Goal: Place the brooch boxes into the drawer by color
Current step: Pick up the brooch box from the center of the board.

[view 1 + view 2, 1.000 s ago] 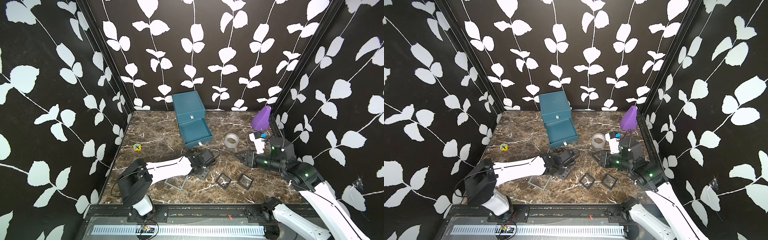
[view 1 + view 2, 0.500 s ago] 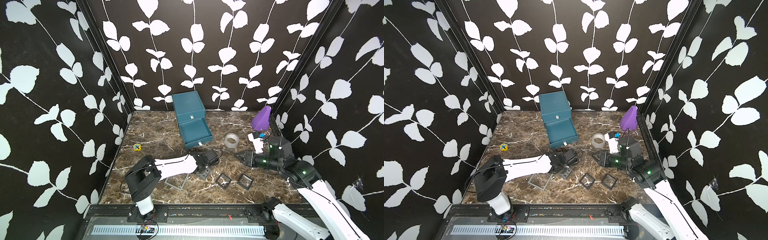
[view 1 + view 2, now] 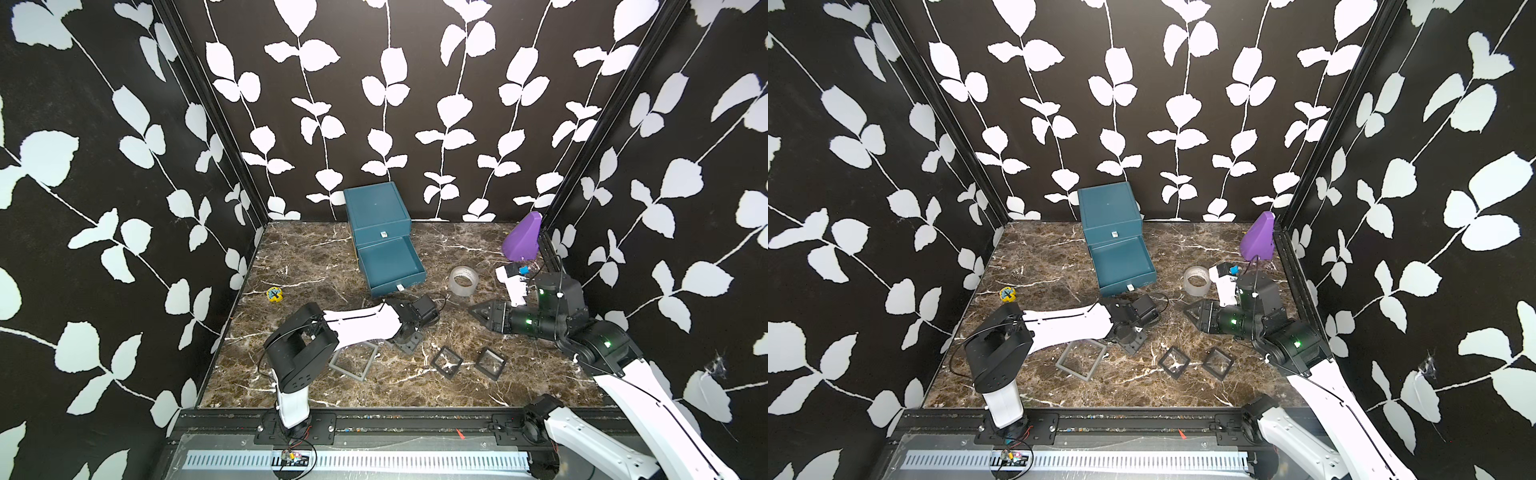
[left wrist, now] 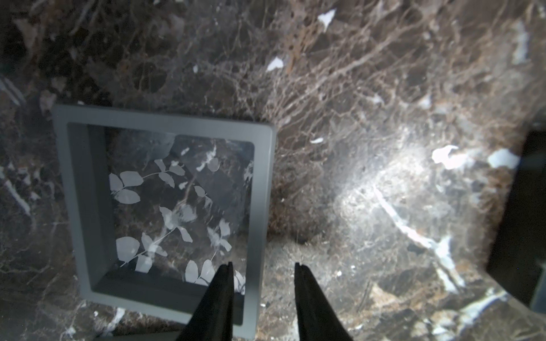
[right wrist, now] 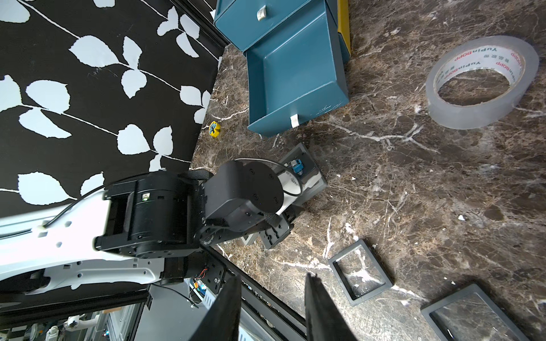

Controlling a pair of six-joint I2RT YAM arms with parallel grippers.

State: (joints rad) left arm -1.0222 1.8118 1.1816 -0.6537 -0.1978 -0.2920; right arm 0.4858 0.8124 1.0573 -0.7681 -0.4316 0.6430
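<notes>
The teal drawer chest [image 3: 376, 214] stands at the back with its middle drawer [image 3: 390, 262] pulled out and bare inside. A grey brooch box [image 3: 353, 361] lies flat near the front. In the left wrist view my left gripper [image 4: 263, 265] is open and straddles one side wall of this grey box [image 4: 165, 203], one finger over its clear centre and one outside. Two black brooch boxes [image 3: 446, 361] [image 3: 491, 364] lie to the right. My right gripper [image 3: 473, 311] hovers open and holds nothing. A yellow strip [image 5: 343, 26] shows beside the chest's lowest drawer.
A clear tape roll [image 3: 464, 281] sits right of the open drawer. A purple wedge [image 3: 522, 237] stands in the back right corner, with a white part [image 3: 513, 282] in front of it. A small yellow piece [image 3: 274, 294] lies at the left. A grey slab [image 5: 314, 177] shows under the left wrist.
The left arm's elbow has swung to the right while its gripper has stayed at the grey box's corner. The right arm has barely moved.
</notes>
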